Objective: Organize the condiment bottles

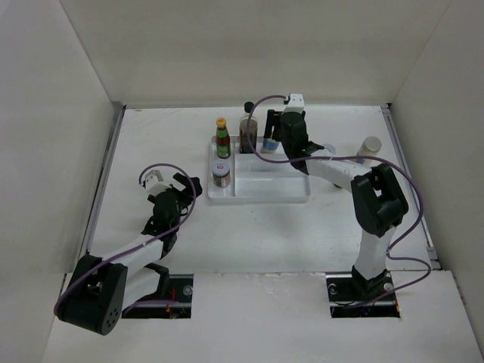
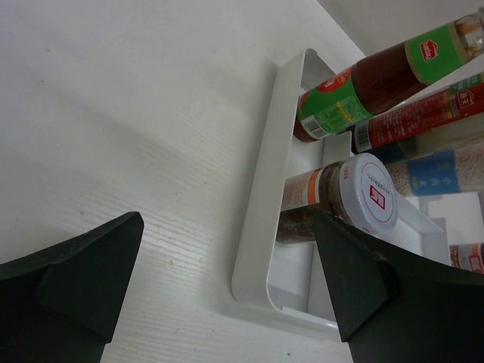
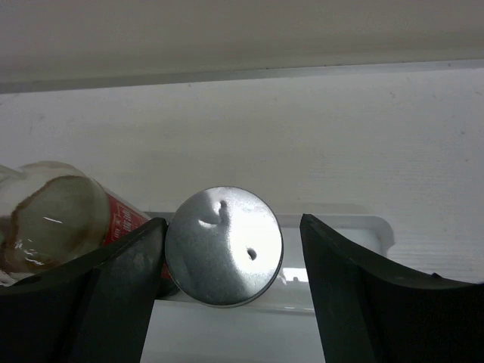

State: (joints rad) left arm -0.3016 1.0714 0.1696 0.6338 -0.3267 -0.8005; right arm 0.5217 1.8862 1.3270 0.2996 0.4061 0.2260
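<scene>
The right arm (image 1: 333, 170) holds its jaws apart around the silver-lidded shaker (image 3: 219, 257) in the far row of the white divided plastic tray (image 1: 261, 198). One finger almost touches the lid, so lifting away could tip the shaker against the red-labelled bottle (image 3: 121, 219) just beside it. The left arm (image 1: 162, 212) hangs its jaws wide and empty beside the tray. A pale shaker (image 1: 369, 147) stands on the surface to the right of the tray.

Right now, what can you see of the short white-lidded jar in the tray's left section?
The short jar is squat and clear, filled with dark brown seasoning, with an orange label band and a round white lid bearing a red mark. Lid on, it stands upright at the near end of the narrow left section of the white tray, apart from the yellow-capped red sauce bottle behind it. Nothing grips it.
</scene>
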